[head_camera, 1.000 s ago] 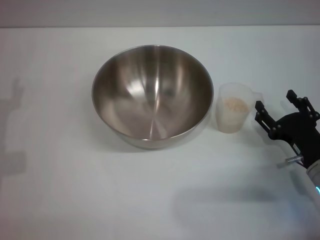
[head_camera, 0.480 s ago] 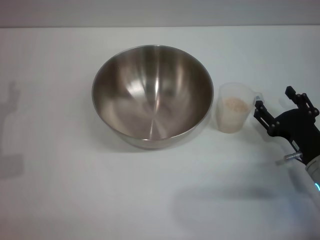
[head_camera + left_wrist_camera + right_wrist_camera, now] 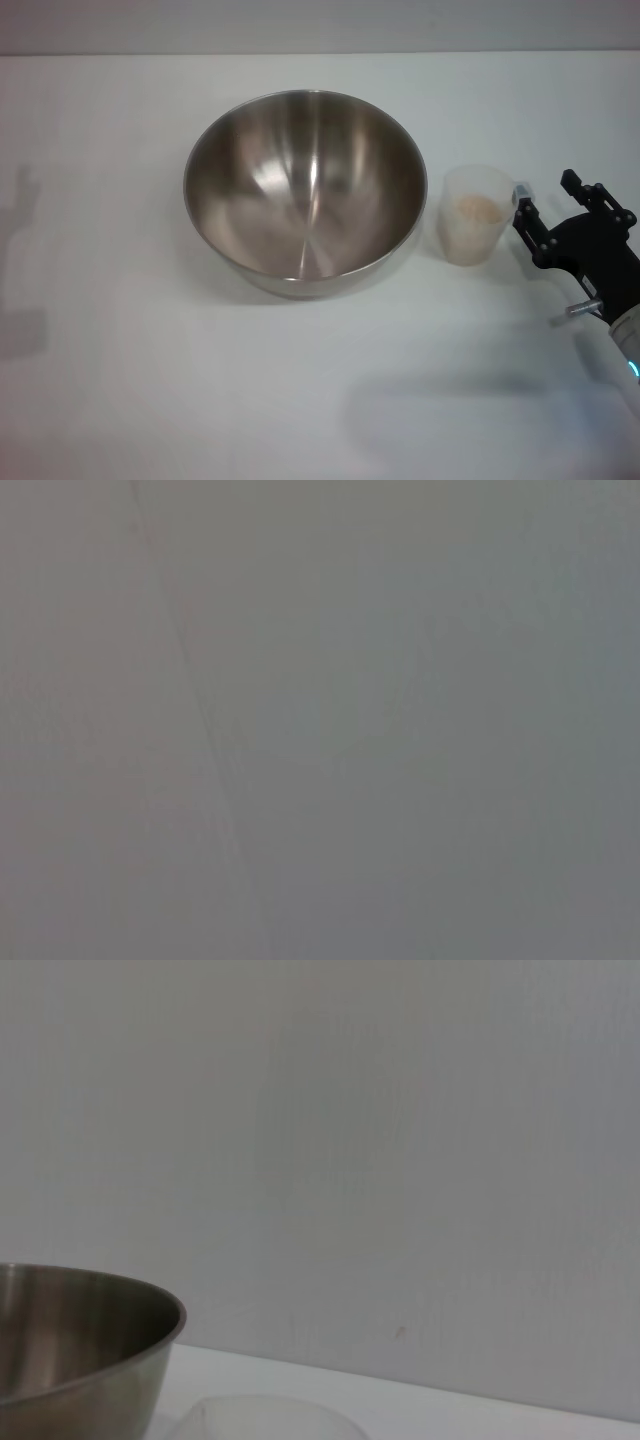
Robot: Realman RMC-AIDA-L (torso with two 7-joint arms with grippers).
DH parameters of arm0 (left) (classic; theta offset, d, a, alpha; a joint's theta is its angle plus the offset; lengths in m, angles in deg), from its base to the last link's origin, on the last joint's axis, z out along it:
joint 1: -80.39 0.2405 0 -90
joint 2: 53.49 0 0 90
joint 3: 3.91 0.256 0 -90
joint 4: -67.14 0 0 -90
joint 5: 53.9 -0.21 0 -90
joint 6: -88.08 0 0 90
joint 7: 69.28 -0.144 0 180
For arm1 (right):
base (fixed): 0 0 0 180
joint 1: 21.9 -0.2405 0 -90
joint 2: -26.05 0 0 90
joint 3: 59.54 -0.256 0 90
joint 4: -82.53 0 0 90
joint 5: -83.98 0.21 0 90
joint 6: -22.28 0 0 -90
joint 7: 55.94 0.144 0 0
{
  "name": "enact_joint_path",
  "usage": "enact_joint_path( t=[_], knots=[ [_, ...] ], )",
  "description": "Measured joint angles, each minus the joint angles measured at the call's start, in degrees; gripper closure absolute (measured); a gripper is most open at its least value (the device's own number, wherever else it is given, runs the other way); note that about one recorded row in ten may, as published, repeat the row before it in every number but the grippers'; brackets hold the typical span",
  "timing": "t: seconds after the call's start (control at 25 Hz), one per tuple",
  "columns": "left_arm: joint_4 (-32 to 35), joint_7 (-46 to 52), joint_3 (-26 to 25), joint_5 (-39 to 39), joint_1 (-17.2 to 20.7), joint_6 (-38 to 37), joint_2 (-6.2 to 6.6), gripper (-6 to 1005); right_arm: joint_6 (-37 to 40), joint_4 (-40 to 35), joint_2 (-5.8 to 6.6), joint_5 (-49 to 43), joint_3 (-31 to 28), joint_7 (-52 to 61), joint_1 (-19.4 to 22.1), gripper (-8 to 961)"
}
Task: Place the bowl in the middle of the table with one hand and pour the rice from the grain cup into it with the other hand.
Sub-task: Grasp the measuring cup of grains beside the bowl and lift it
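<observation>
The steel bowl stands upright at the middle of the white table. Just to its right stands the grain cup, with rice in its bottom. My right gripper is open right beside the cup's handle side, one finger close to the handle; I cannot tell whether it touches. In the right wrist view the bowl shows from the side, with the cup's rim just in sight. The left gripper is out of view; the left wrist view shows only plain grey.
The left arm's shadow lies on the table at the far left. A pale wall rises behind the table's far edge.
My right gripper has moved a little forward and left, closer to the cup's handle. The shadow at the left edge has shrunk toward the edge. The bowl has stayed put; the cup has shifted slightly right and turned.
</observation>
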Motion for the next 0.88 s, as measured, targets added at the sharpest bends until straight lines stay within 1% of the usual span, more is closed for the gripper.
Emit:
enact_joint_path(
  t=[0.12,0.2,0.56,0.68,0.84,0.88],
  knots=[
    [0.4,0.0,0.1,0.0,0.0,0.0,-0.06,187,0.1,0.0,-0.02,-0.2,0.0,0.0,-0.1,242],
    [0.5,-0.1,0.1,0.0,0.0,0.0,-0.08,188,0.1,0.0,-0.04,-0.3,0.0,0.0,-0.2,495],
    [1.4,-0.1,0.2,0.0,-0.2,0.0,-0.09,187,1.8,-0.1,-0.09,-0.1,0.0,-0.2,-0.3,712],
    [1.9,-0.1,0.2,0.0,-0.4,0.1,-0.1,187,4.3,-0.1,-0.08,0.0,0.0,-0.2,0.1,796],
    [2.8,0.8,0.4,0.0,-0.5,0.4,-0.27,187,11.0,-0.4,0.13,0.0,0.0,-0.2,1.3,915],
    [3.1,1.5,0.4,0.1,-0.6,0.4,-0.31,187,11.0,-0.4,0.13,0.0,0.0,-0.2,1.3,920]
  ],
)
